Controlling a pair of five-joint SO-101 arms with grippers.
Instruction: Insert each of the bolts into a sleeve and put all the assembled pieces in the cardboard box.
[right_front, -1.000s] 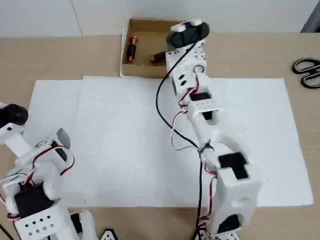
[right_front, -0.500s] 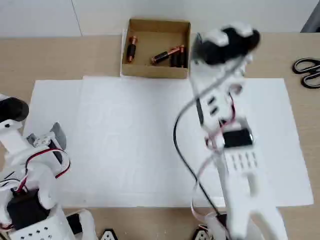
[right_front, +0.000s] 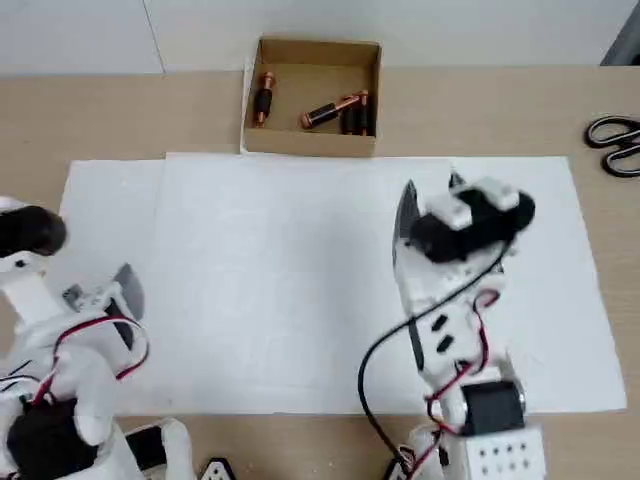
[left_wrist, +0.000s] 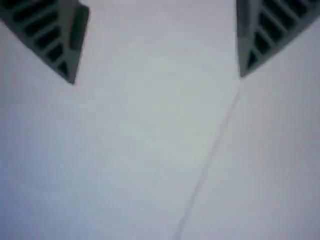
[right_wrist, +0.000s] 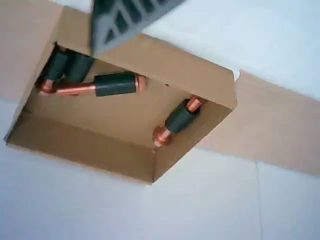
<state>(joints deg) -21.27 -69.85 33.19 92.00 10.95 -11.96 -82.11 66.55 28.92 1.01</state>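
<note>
Right gripper (right_front: 430, 197) hangs empty, jaws apart, over the white paper (right_front: 270, 280); left gripper (left_wrist: 156, 77) gapes wide. Assembled pieces (right_front: 325, 113) lie inside the cardboard box (right_front: 310, 146). Scissors (right_front: 612, 140) rest on the desk (right_front: 120, 110), well apart.

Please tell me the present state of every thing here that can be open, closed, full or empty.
cardboard box: open on top, holding the assembled pieces.
assembled pieces: put together, lying flat inside the box.
left gripper: open, empty, over the white paper.
right gripper: open, empty, over the white paper.
scissors: handles together, probably closed.
</note>
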